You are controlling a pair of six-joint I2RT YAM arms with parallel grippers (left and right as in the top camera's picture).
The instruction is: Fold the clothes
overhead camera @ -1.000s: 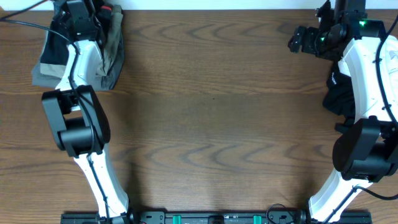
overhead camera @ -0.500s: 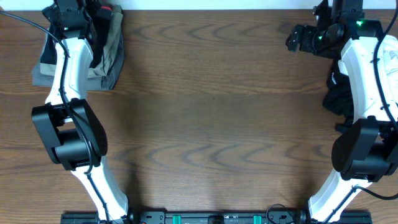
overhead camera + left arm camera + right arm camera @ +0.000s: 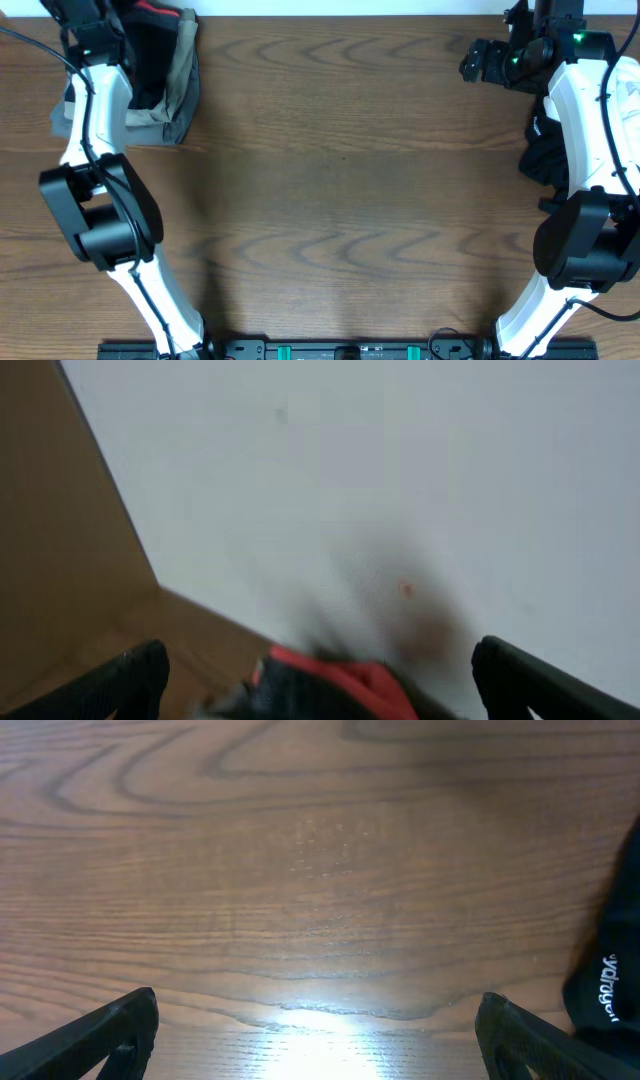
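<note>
Just ahead of the left end effector (image 3: 318, 663), the clothes (image 3: 350, 682)

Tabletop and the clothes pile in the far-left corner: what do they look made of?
Tabletop: brown wood or wood-grain laminate, I cannot tell which. It has swirling grain lines, and the soft glare in the right wrist view suggests a semi-gloss finish.
Pile: soft matte fabric, creased and draped in khaki and grey layers. On it lies a black piece with a red band. The weave is too small to tell.

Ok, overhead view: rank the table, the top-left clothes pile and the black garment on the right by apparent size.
1. Table.
2. Top-left clothes pile.
3. Black garment, though the right arm hides part of it.
</note>
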